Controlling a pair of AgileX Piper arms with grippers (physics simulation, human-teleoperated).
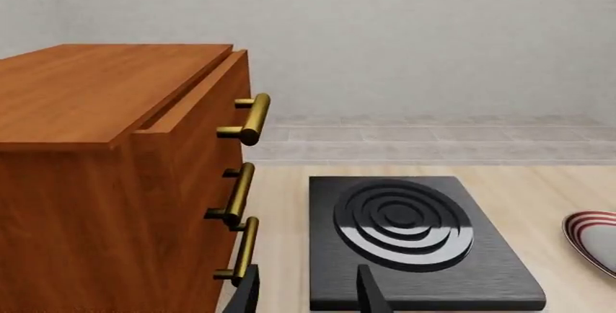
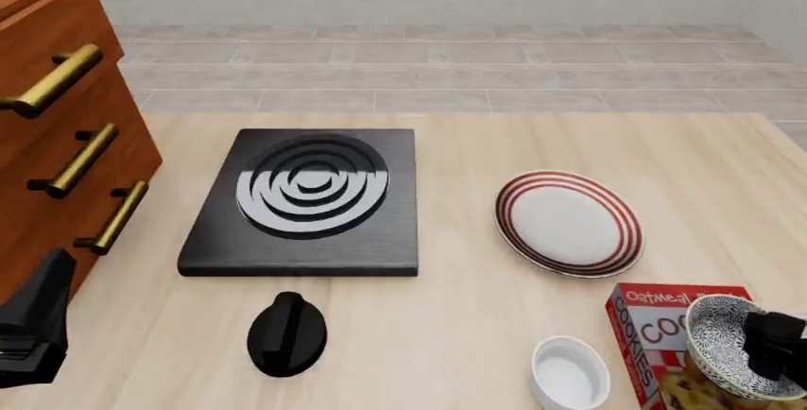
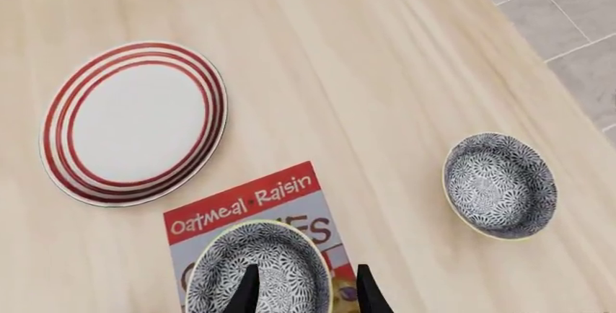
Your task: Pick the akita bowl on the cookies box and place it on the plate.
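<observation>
My right gripper (image 3: pixel 302 289) straddles the rim of the bowl (image 3: pixel 258 268) on the box (image 3: pixel 252 208); my left gripper (image 1: pixel 306 293) hangs spread over nothing.

I count two speckled bowls: the one on the box and a second bowl (image 3: pixel 500 184) on the table (image 3: pixel 385 75) at 3 o'clock of it, well apart. One plate (image 2: pixel 568 222), one box, one ramekin (image 2: pixel 569 371), one burner (image 2: pixel 308 199), one knob (image 2: pixel 287 333), one cabinet (image 1: pixel 106 176) with three handles. The bowl is round, deep, white under dense dark speckling, pale rim, sitting upright with its mouth up; being round, it has no long axis. Fingers either side of its wall, whether touching I cannot tell. The box's long axis runs 12 to 6. The plate lies at 11 o'clock of the bowl.
</observation>
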